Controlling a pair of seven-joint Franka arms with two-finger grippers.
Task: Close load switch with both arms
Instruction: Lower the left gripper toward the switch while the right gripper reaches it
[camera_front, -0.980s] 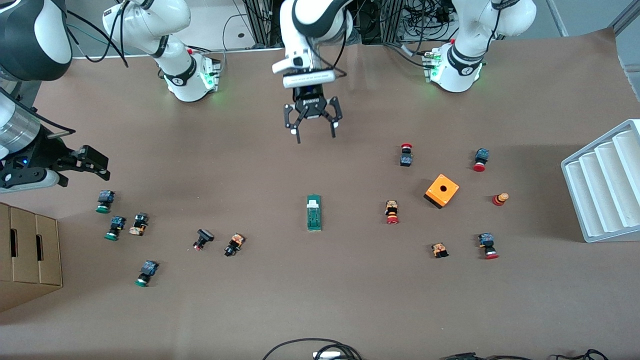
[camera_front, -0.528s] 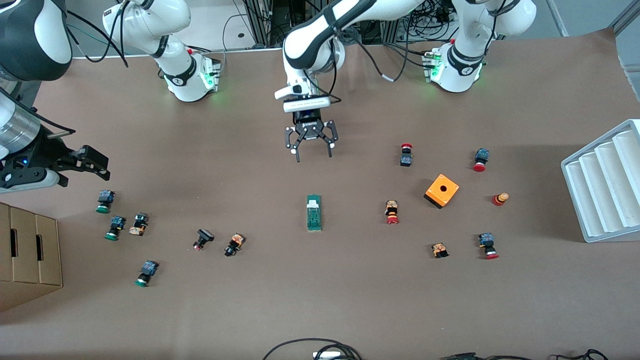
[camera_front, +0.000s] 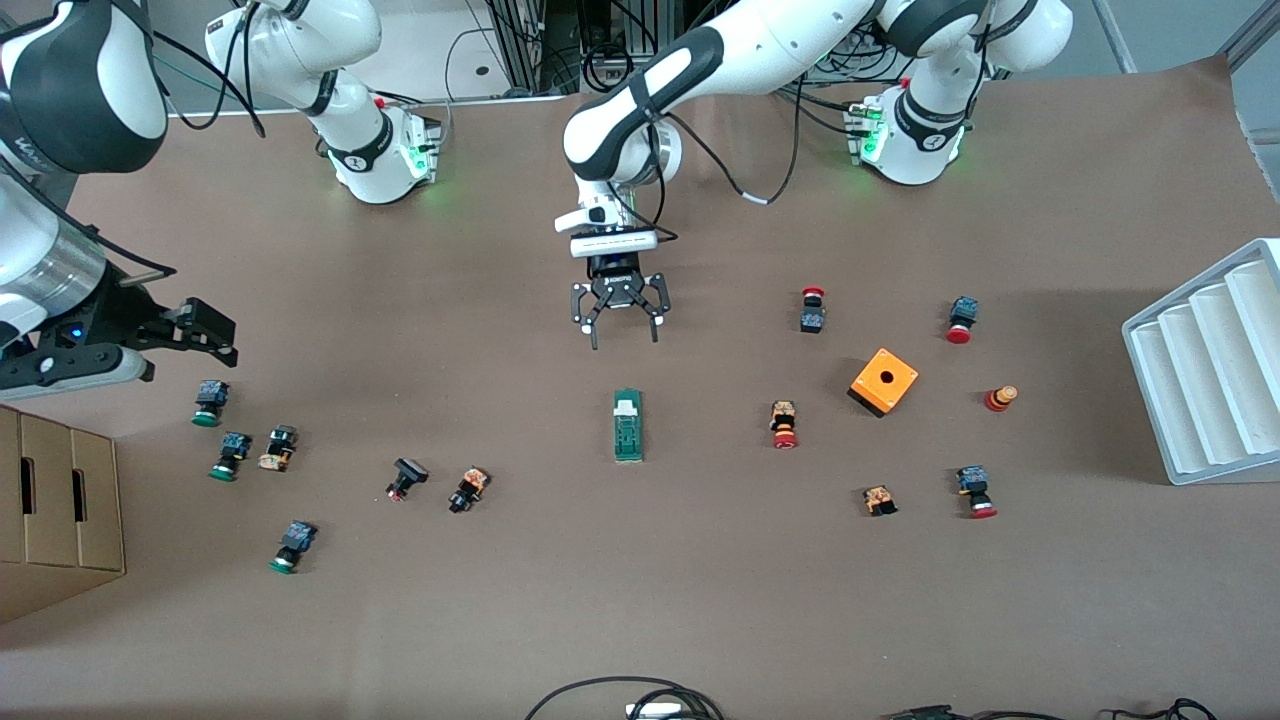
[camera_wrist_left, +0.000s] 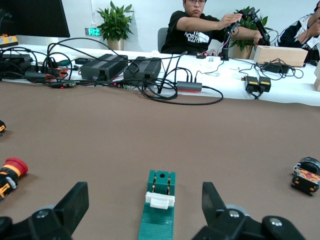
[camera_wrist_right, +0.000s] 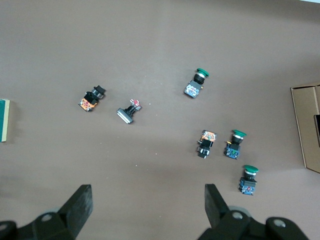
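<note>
While the load switch (camera_front: 627, 425) lies flat on the brown table (camera_front: 640, 600), the left gripper (camera_front: 620, 322) hangs in the air over bare tabletop, with the switch a short way from its fingertips toward the front camera. Its two black fingers (camera_wrist_left: 72, 200) are spread wide and hold nothing. In the left wrist view the narrow green block sits squarely in the line of that gap, its white sliding tab (camera_wrist_left: 160, 200) at the end closest to the gripper.

The right gripper (camera_front: 205, 330) hovers at the right arm's end of the table, its fingers likewise spread wide and empty. It is over bare tabletop, just beside a cluster of green push buttons (camera_front: 208, 402), with a cardboard box (camera_front: 60, 500) close by at the table's edge. The right wrist view looks down on those buttons, with one edge of the green switch just visible at the frame's border.

An orange box with a hole (camera_front: 884, 381) and several red push buttons (camera_front: 784, 424) lie toward the left arm's end of the table, well apart from the left gripper. A white ridged tray (camera_front: 1210, 365) rests at that end's edge.
</note>
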